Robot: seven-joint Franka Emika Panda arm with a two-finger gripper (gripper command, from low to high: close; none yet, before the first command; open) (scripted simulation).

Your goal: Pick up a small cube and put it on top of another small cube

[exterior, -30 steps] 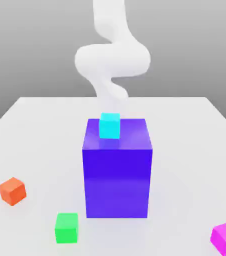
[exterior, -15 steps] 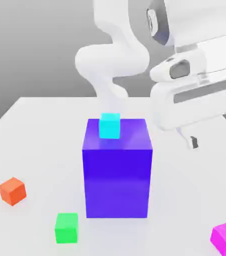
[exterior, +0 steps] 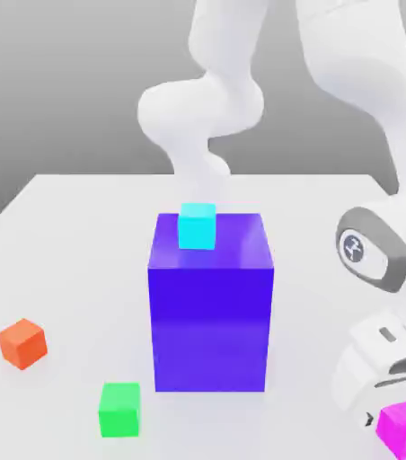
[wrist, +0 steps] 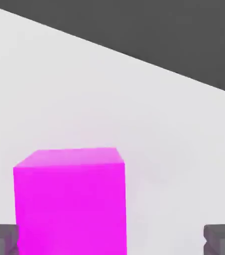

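So the white robot gripper [exterior: 395, 411] is down at the exterior view's right, jaws spread wide, right by the small bright magenta cube [exterior: 405, 429], which sits on the pale counter [exterior: 72, 252]. The small bright green cube [exterior: 119, 410] is over near the front left corner of the big blue-violet block [exterior: 210, 323], with a small cyan cube [exterior: 197, 226] on top of that block.
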